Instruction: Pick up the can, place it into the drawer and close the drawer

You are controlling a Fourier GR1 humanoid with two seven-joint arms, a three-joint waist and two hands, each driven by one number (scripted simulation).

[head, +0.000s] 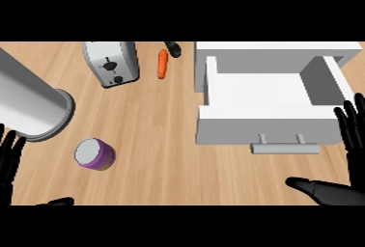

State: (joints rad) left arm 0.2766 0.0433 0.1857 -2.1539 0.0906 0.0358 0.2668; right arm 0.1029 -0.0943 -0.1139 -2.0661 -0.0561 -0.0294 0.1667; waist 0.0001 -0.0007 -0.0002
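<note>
Our left hand (10,159) is nearer the can (94,154), which sits just right of it on the table's left part, upright w/ purple wall, grey lid. Both hands' fingers are straight, spread, holding nothing. Our right hand (351,130) rests beside the open drawer (264,130).

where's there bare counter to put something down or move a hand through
Bare wood runs between the purple can and the open drawer, down to the near edge. The drawer's inside looks bare. It is crowded at the back, where toaster and carrot sit close, and at the left by the large metal cylinder.
</note>
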